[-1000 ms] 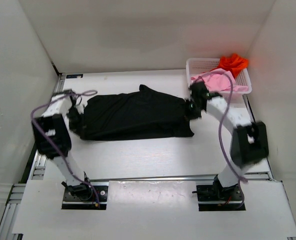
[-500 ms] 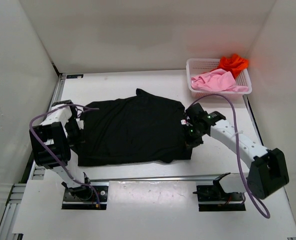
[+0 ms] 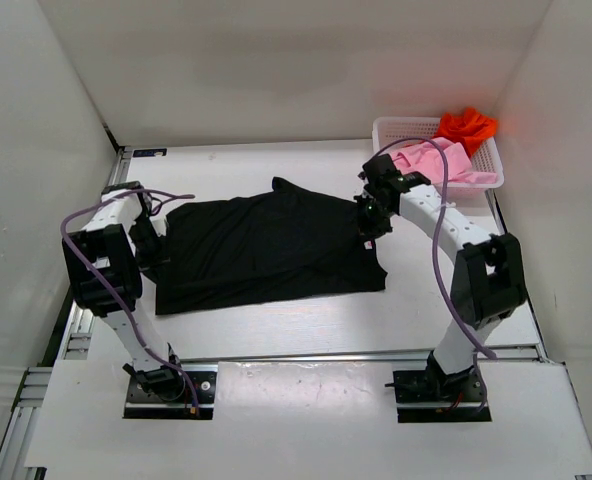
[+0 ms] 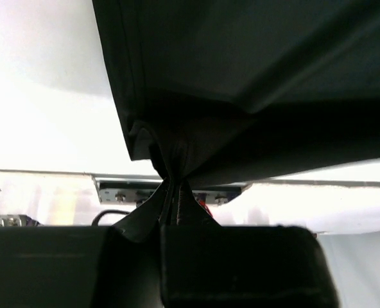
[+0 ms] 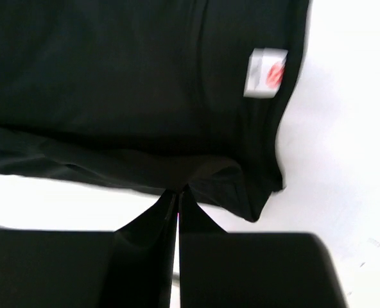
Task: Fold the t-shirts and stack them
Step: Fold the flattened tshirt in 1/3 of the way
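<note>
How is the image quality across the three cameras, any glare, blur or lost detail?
Top external: sharp and evenly lit, but the black t-shirt reads as a nearly flat dark shape, and the orange-red t-shirt tints the wall beside it. Left wrist: the white background is blown out, and the left gripper is a soft dark mass. Right wrist: the shirt's label is blurred.

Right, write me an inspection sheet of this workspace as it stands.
Surface: white table, one shirt spread mid-table.
Job's things: black t-shirt stretched between both arms; pink t-shirt and orange-red t-shirt bunched in the white mesh basket.
Clutter: the basket, far right corner; nothing else seen.
Grippers: left jaws shut on the black t-shirt's left edge; right jaws shut on its right edge.
Cables: purple cable looping off the left arm; another along the right arm.
Surroundings: white walls on three sides.
</note>
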Available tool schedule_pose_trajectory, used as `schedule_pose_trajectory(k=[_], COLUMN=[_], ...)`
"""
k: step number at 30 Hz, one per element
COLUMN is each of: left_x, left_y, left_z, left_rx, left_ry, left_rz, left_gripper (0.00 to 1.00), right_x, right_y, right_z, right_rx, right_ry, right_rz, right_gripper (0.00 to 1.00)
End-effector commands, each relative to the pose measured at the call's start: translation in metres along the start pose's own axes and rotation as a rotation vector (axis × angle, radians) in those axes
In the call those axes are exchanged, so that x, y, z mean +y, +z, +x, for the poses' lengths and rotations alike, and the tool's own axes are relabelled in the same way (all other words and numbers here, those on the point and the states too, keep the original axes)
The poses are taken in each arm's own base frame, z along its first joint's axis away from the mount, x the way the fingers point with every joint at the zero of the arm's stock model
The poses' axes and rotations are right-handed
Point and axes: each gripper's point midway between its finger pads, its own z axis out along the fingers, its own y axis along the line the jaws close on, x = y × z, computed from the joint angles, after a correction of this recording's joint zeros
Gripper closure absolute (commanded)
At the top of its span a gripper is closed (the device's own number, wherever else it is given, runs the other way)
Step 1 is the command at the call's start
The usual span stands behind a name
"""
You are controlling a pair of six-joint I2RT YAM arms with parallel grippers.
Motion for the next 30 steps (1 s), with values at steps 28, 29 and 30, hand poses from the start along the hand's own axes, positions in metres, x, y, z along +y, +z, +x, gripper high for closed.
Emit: schedule_pose_trajectory(k=[28,29,30], left_x=[0.001,0.003,0.007], left_y=[-0.002,-0.001,-0.006], left_z=[-0.1,-0.103,-0.112], left_rx=[-0.181,-0.181,-0.204], left_ry=[0.003,0.002,-0.007], left_rz=[0.002,-0.007,-0.015], left_gripper=[0.72,0.69,0.67], right_x=[-0.032,-0.03,-0.028], right_y=[0.067,0.065,0.061], right_z=[-0.077,-0.082,-0.091], right_rx=[-0.002,-0.016,-0.033], right_ry=[0.076,0.083,0.08], right_rz=[0.027,0.023,0.019], right_gripper=[0.55,0.5,0.46])
